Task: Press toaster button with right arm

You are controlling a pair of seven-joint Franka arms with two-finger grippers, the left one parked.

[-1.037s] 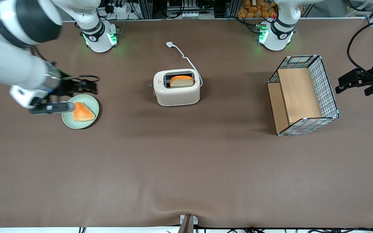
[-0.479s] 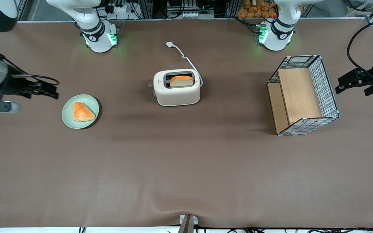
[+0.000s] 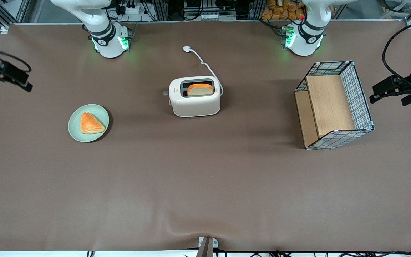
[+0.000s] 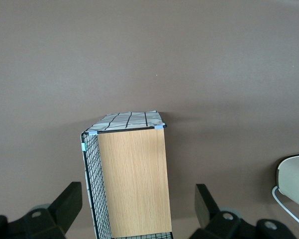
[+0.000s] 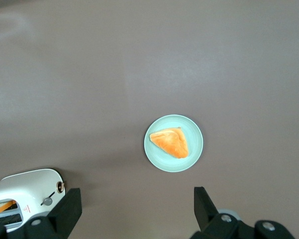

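Even overhead light, soft shadows by toaster (image 3: 194, 97), imgs sharp.

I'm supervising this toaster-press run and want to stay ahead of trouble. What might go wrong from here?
The gripper, open, hangs far toward the working arm's end, well away from the toaster. The toaster button is small, so it could be missed. A sideways push might slide the toaster. A low approach could clip the plate.

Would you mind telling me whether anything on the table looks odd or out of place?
The toaster holds bread, yet its plug lies loose on the table, connected to nothing. The wire crate stands upright. The gripper, jaws open, hangs high above the plate.
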